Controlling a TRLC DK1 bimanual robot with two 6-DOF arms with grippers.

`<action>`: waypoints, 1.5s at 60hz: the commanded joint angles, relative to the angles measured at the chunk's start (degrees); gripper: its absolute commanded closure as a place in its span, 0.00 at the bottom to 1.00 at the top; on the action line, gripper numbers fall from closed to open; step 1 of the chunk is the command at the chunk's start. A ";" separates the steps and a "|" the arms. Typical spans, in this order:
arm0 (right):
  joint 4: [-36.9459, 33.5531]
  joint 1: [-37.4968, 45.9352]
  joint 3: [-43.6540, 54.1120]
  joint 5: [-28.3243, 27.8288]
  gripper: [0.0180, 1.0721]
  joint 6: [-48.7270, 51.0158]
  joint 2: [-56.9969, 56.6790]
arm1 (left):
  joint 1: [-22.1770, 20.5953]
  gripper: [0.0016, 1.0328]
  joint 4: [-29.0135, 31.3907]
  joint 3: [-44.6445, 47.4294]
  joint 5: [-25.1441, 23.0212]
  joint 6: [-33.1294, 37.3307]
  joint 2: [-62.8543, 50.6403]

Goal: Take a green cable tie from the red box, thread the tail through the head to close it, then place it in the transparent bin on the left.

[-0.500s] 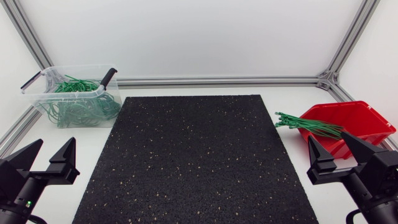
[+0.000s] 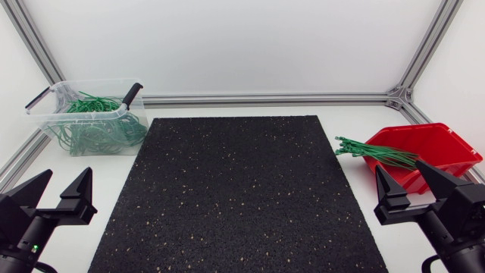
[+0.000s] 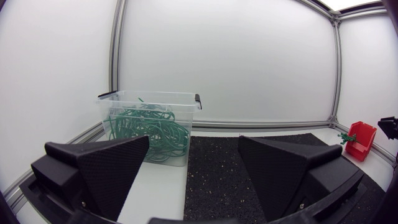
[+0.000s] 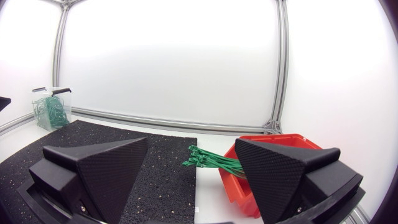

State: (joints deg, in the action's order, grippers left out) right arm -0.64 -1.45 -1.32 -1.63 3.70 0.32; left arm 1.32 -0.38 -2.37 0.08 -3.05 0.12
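The right gripper point(image 2: 398, 168) hovers well above the near right corner of the tabletop point(image 2: 356, 114). Its two wedge fingers are spread wide with nothing between them. The left gripper point(image 2: 68, 173) sits at the near left corner, equally released and empty.

The task's thing is the bundle of green cable ties point(image 2: 375, 152) lying in the red box point(image 2: 455, 148). The box stands on the right side, just beside the edge of the black mat point(image 2: 242, 189).

The ties lie straight and roughly parallel. Their long axis runs from inside the box out over its open front lip toward the mat, so one end of the bundle overhangs the tabletop. Those protruding ends look knobby, probably the heads, though the view is too coarse to be sure.

From the right gripper the bundle lies just ahead and a little toward the mat, with its axis crossing the line of approach rather than pointing along it. The right arm is plainly the nearer one, since the left is well apart from the box, across the whole mat.

The transparent bin point(image 2: 53, 125) stands at the far left and already holds a tangle of closed green loops point(image 2: 95, 129). It is ahead of the left gripper. No tie has been picked yet.
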 commanded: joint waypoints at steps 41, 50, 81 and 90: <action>-13.33 5.23 -31.99 -3.73 0.04 1.92 26.75 | 0.35 0.03 1.26 2.28 -0.08 -1.26 0.58; -20.54 12.00 -41.13 -13.40 0.04 7.63 38.62 | 0.44 0.03 1.26 2.28 0.01 -1.26 0.58; -39.08 15.96 -56.86 -15.42 0.10 50.88 68.85 | -0.09 0.03 1.26 2.28 0.01 -1.26 0.50; -36.36 16.31 -55.19 -15.07 0.10 54.04 73.07 | -0.09 0.03 1.35 2.28 -0.08 -1.26 0.50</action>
State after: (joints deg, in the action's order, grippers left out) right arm -37.80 14.28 -58.37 -16.71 53.47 70.76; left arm 1.32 -0.38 -2.37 0.08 -3.05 0.12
